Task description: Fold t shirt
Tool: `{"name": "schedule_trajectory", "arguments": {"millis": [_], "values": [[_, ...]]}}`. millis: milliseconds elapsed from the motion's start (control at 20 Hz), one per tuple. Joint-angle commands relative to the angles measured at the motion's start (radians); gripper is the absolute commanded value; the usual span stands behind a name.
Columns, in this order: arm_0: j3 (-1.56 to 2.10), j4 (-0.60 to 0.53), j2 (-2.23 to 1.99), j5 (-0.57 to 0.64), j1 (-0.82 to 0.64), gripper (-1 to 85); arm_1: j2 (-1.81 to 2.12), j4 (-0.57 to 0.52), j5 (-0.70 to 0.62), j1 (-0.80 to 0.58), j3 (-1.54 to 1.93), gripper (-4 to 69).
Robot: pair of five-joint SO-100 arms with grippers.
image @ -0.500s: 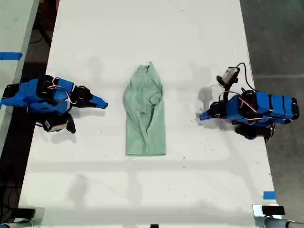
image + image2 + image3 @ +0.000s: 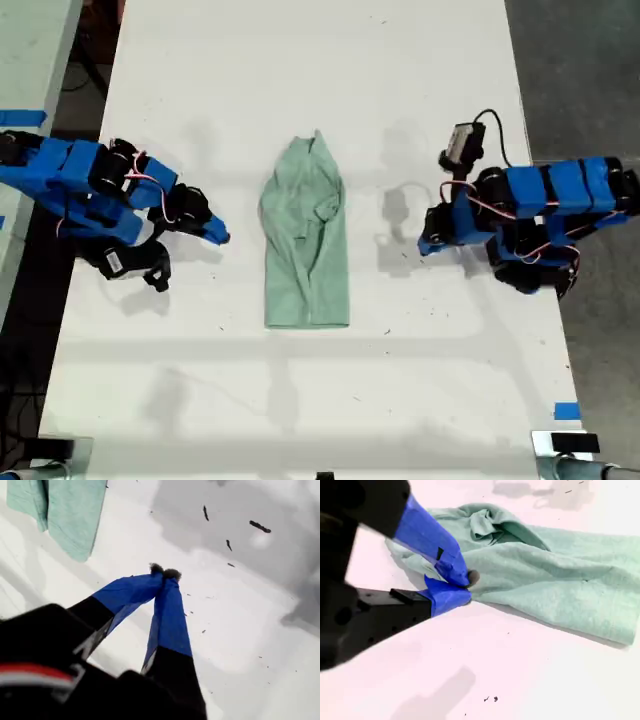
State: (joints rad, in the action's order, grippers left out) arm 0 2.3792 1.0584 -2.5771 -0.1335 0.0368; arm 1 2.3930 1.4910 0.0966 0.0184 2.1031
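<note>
We count one t shirt [image 2: 305, 240], two blue arms and two grippers. The t shirt lies lengthwise in the middle of the white table [image 2: 300, 80], wrinkled, collar towards the exterior view's top. Our first gripper [image 2: 423, 243] sits on the exterior view's right, apart from the cloth, fingers pressed together on nothing. Our second gripper [image 2: 220, 235] sits on the exterior view's left, nearer the shirt, tips together and empty. Dark specks [image 2: 260, 526] dot the table. Nothing lies between either gripper and the cloth.
</note>
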Motion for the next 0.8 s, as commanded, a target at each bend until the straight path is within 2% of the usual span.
{"name": "schedule_trajectory", "arguments": {"millis": [0,100,250,500,550,600,650,750], "values": [[-0.140,-0.014,0.100,-0.018,0.023,0.0,-0.117,0.006,0.002,0.031,-0.167,-0.7],[-0.281,0.028,0.276,-0.044,0.055,0.0,-0.305,0.037,-0.006,0.066,-0.359,-0.5],[-0.472,0.094,0.499,-0.189,0.146,0.0,-0.552,0.072,0.008,0.133,-0.624,-0.5],[-0.772,0.094,0.857,-0.186,0.201,0.2,-0.867,0.057,-0.017,0.172,-0.904,-0.2],[-0.805,0.084,0.916,-0.179,0.199,6.5,-0.905,0.040,-0.023,0.172,-0.923,0.6],[-0.845,0.074,0.980,-0.160,0.193,20.3,-0.937,0.020,-0.035,0.172,-0.936,9.3],[-0.894,0.087,1.052,-0.153,0.186,23.9,-0.963,0.006,-0.034,0.170,-0.939,12.4],[-0.959,0.091,1.160,-0.158,0.186,24.5,-1.005,-0.031,-0.028,0.179,-0.939,14.0]]}}
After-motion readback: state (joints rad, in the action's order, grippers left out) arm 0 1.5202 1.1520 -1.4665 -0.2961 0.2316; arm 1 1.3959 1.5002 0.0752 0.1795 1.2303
